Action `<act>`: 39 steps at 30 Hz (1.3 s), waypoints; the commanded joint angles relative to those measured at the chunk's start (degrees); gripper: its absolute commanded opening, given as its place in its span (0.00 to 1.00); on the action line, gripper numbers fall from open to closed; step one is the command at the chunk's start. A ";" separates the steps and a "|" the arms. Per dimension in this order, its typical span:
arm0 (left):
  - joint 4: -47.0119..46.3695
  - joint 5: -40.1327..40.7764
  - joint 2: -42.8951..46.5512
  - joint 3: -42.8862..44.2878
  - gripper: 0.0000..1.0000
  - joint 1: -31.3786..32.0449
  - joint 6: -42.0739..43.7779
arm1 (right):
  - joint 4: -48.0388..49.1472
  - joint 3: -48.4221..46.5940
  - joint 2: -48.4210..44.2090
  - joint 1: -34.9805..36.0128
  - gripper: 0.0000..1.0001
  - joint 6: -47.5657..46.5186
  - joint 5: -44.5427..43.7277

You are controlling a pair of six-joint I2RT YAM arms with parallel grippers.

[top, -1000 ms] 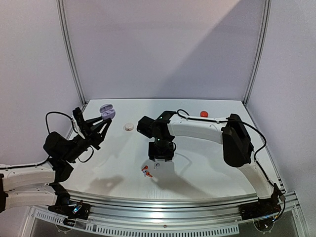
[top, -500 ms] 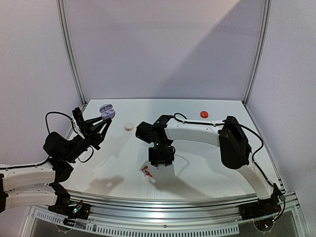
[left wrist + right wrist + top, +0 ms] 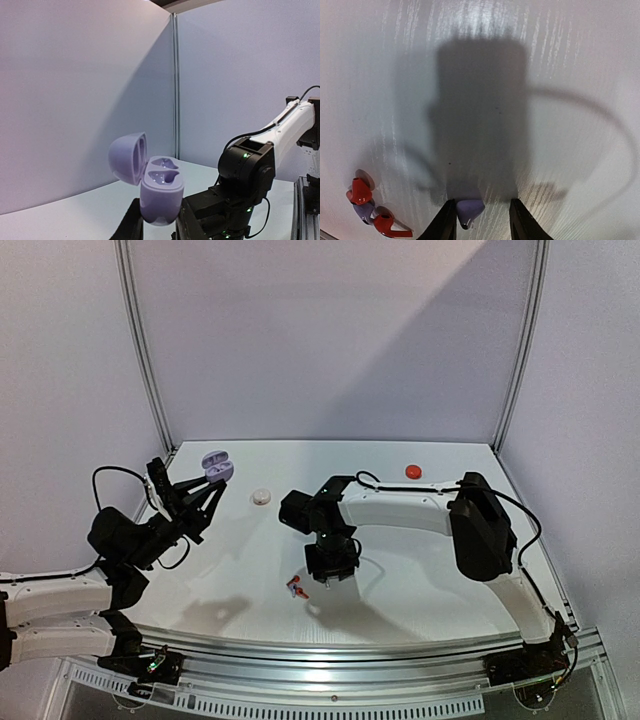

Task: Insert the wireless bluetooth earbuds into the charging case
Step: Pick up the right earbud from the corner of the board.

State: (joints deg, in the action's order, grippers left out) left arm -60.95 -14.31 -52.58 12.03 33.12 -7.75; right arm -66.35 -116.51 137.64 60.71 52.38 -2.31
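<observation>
Right claw points straight down at the table, jaws apart, not clamped on anything. One lavender earbud sits between its fingers. It is up against one finger, with a clear gap to the other. This bud rests on the table. Just outside the claw, on the side of the finger the bud touches, lie two red-orange earbuds. They form a small cluster with a second lavender earbud tucked between them, touching. From above, the cluster is just beside the claw tip, toward the near edge and the left arm's side. White round case lies beyond the right claw, well apart. Red round case is farther off, past the right forearm at the far side of the table.

Left claw hangs above the table, closed tight on the lavender charging case, gripping its lower body from both sides. The case stands upright above the fingertips. Its lid is open, standing off to one side of the claw, and its two wells face up. Right arm shows beyond the left claw, well apart from the case. The held case and the bud at the right claw are well apart.
</observation>
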 commanded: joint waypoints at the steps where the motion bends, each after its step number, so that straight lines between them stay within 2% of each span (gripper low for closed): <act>1: 0.04 -0.16 -0.40 -0.08 0.00 0.63 -0.27 | 1.87 -0.30 0.72 0.29 0.34 -0.35 1.61; 6: 0.13 -0.24 -0.33 -0.10 0.00 0.62 -0.15 | 3.41 -0.49 1.35 0.21 0.27 -0.68 1.64; 17: 0.13 -0.36 -0.27 -0.25 0.00 0.54 0.23 | 3.03 -2.14 2.71 0.20 0.25 -0.42 1.69; 29: 0.13 -0.57 -0.29 -0.43 0.00 0.54 0.70 | 2.78 -2.53 1.59 0.14 0.06 -1.14 0.81; 33: -0.23 -0.27 -0.74 -0.43 0.00 0.63 1.15 | 3.04 -4.21 -2.06 0.08 0.01 -1.69 -4.06; 36: -1.53 0.21 -1.39 -0.18 0.00 1.00 2.00 | 3.98 -7.10 -6.95 0.18 0.00 -3.71 -11.01; 39: -4.02 0.17 -2.58 0.00 0.00 1.55 4.60 | 10.81 -8.30 -12.57 0.16 0.00 -6.93 -17.13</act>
State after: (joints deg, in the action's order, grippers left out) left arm -61.28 -14.44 -53.74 12.03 33.26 -6.55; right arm -63.22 -120.97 136.20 60.71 49.69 -8.97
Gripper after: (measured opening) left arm 0.195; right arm 0.144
